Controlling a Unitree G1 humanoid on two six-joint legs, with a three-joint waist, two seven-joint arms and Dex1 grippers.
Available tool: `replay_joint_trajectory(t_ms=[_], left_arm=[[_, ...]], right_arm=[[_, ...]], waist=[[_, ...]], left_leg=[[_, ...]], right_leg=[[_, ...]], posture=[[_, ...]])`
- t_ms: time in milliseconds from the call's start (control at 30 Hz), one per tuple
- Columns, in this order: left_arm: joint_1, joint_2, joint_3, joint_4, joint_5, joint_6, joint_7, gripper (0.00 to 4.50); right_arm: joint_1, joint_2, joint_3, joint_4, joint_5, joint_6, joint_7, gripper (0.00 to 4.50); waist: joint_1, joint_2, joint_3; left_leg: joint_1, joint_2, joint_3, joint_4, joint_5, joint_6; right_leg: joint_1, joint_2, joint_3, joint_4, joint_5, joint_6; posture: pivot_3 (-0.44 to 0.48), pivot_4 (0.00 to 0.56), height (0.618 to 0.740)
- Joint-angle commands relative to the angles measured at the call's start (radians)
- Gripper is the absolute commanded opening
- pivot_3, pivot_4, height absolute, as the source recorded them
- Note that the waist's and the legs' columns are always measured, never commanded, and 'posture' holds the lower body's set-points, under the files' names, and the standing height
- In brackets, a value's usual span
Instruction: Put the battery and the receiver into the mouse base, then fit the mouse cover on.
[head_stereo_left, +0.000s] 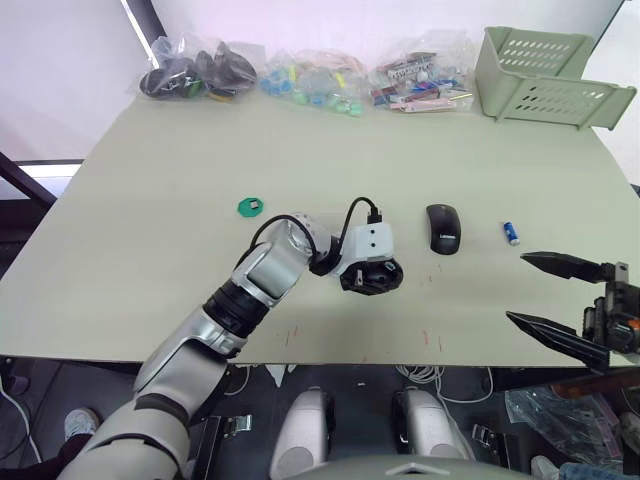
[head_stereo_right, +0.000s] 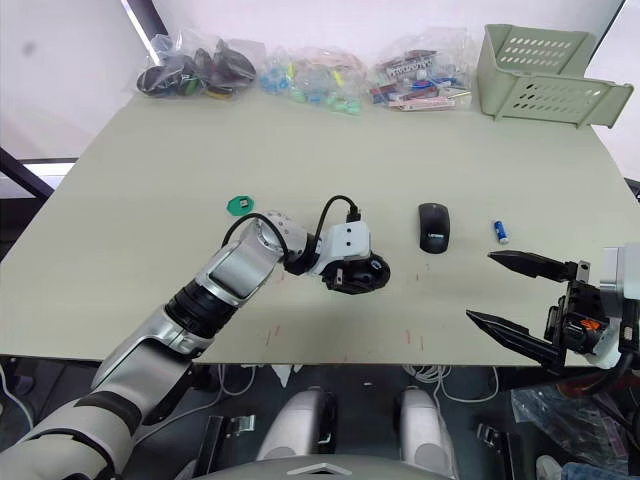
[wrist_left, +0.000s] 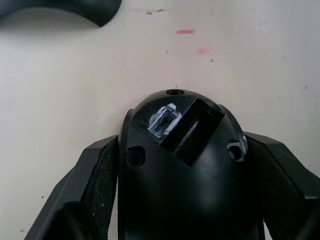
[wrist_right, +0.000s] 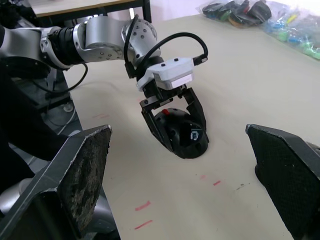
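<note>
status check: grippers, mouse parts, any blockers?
Left gripper shut on mouse base, on the table. Right gripper open, holding nothing. Mouse cover and battery lie apart on the table. Nothing in the way.

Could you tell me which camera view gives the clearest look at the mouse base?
The left wrist view: the base sits close up between the left hand's fingers, its slots plain. The right wrist view shows it smaller, gripped on the table. In the eye views the left hand mostly covers it.
</note>
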Motion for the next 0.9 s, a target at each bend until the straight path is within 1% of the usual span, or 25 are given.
replay_joint_trajectory(t_ms=[33, 100, 200, 500, 533, 633, 700, 800, 900], left_arm=[[0.024, -0.003, -0.016, 0.043, 0.016, 0.004, -0.009, 3.16], [0.023, -0.009, -0.006, 0.049, -0.002, 0.023, -0.020, 3.16], [0.021, -0.014, -0.004, 0.062, 0.010, 0.004, -0.023, 3.16], [0.027, -0.012, 0.000, 0.056, 0.011, 0.000, -0.029, 3.16], [0.027, -0.011, 0.001, 0.055, 0.010, 0.000, -0.031, 3.16], [0.025, -0.012, 0.003, 0.063, 0.010, -0.004, -0.034, 3.16], [0.024, -0.013, 0.005, 0.066, 0.012, -0.005, -0.035, 3.16], [0.020, -0.021, 0.009, 0.072, 0.011, 0.000, -0.034, 3.16], [0.016, -0.029, 0.011, 0.077, 0.013, 0.002, -0.033, 3.16]], right_arm=[[-0.012, 0.004, -0.028, -0.015, 0.018, -0.004, -0.033, 4.50], [-0.012, 0.002, -0.030, -0.012, 0.028, 0.012, -0.054, 4.50], [-0.027, -0.001, -0.028, -0.007, 0.043, 0.022, -0.078, 4.50], [-0.042, -0.009, -0.015, 0.001, 0.021, 0.024, -0.086, 4.50], [-0.054, -0.009, -0.003, 0.011, -0.015, 0.027, -0.128, 4.50], [-0.145, 0.017, 0.050, 0.083, -0.125, 0.055, -0.325, 4.50], [-0.192, 0.034, 0.069, 0.122, -0.132, 0.109, -0.413, 4.50], [-0.283, 0.028, 0.157, 0.204, -0.221, 0.218, -0.561, 4.50], [-0.360, 0.043, 0.212, 0.263, -0.280, 0.343, -0.704, 4.50]], waist=[[0.000, 0.000, 0.000], [0.000, 0.000, -0.001], [0.000, 0.000, -0.001], [0.000, 0.000, -0.001], [0.000, 0.000, -0.001], [-0.004, 0.000, -0.001], [-0.001, 0.000, -0.001], [-0.002, 0.000, -0.002], [-0.001, 0.002, -0.002]], left_leg=[[0.000, 0.000, 0.000, 0.000, 0.000, 0.000], [0.000, 0.000, 0.000, 0.000, 0.000, 0.000], [0.000, 0.000, 0.000, 0.000, 0.000, 0.000], [0.000, 0.000, 0.000, 0.000, 0.000, 0.000], [0.000, 0.000, 0.000, 0.000, 0.000, 0.000], [0.001, 0.000, 0.000, 0.000, 0.000, 0.000], [0.001, 0.000, 0.000, 0.000, 0.000, 0.000], [0.000, 0.000, 0.000, 0.000, 0.000, 0.000], [0.000, 0.000, 0.001, -0.001, 0.000, 0.000]], right_leg=[[0.000, 0.000, 0.000, 0.000, 0.000, 0.000], [0.000, 0.000, 0.000, 0.000, 0.000, 0.000], [0.000, 0.000, 0.000, 0.000, 0.000, 0.000], [0.000, 0.000, 0.000, 0.000, 0.000, 0.000], [0.000, 0.000, 0.000, 0.000, 0.000, 0.000], [0.000, 0.000, 0.001, 0.000, 0.000, 0.000], [0.000, 0.000, 0.001, 0.000, -0.001, -0.002], [0.000, 0.000, 0.000, 0.000, 0.000, -0.001], [-0.001, 0.000, 0.001, 0.000, 0.000, -0.001]], posture=[[0.000, 0.150, 0.740], [0.000, 0.150, 0.740], [0.000, 0.150, 0.740], [0.000, 0.150, 0.740], [0.000, 0.150, 0.740], [0.000, 0.150, 0.740], [0.000, 0.150, 0.740], [0.000, 0.150, 0.740], [0.000, 0.150, 0.740]])
